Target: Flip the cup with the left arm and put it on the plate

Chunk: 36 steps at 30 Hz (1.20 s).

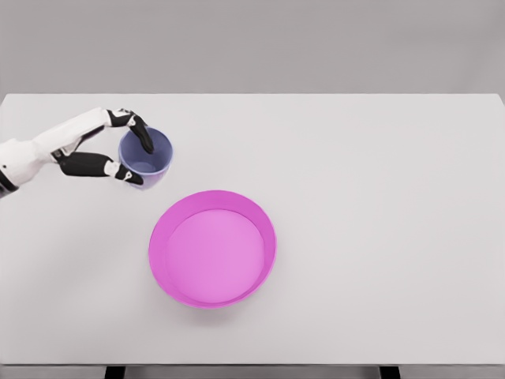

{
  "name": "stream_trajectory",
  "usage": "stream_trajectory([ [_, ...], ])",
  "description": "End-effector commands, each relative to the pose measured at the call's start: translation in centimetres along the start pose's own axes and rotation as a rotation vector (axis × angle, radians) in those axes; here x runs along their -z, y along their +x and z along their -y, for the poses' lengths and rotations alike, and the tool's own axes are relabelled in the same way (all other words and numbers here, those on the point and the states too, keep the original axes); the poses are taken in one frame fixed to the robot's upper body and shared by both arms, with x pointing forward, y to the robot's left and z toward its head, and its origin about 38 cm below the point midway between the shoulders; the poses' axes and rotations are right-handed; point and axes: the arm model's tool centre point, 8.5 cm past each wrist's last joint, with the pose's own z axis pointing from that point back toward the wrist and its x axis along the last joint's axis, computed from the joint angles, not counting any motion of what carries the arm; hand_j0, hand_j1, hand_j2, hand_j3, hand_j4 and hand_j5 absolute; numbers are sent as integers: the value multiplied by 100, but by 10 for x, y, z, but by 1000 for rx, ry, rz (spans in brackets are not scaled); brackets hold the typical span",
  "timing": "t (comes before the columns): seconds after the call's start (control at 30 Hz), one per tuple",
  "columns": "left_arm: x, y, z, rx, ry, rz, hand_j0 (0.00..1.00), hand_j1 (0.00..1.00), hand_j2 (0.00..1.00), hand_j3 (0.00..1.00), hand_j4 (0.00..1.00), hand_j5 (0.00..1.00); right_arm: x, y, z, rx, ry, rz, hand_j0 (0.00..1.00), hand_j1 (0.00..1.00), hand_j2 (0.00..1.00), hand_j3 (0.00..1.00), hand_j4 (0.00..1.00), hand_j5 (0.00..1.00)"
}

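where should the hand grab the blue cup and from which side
By the rim wall, from the cup's left. Its mouth faces up toward the camera, so one finger can go inside and the thumb outside. The left hand already pinches it that way, with the pink plate lying clear to the lower right.

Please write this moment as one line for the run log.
left hand: shut on cup | cup: open side up, beside plate | plate: empty

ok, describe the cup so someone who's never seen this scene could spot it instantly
Start at the big pink plate near the middle of the white table. Up and left of it, the left hand pinches the cup. It is the only small blue-lilac vessel, mouth open toward the camera.
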Motion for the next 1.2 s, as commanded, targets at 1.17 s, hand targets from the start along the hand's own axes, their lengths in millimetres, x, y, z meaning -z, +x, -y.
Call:
stream_trajectory([
  [1.17,28,1,111,-259,-13,244,39,39,39,39,39,39,0,0,0,0,-1,0,100,100,100,100,100,100],
])
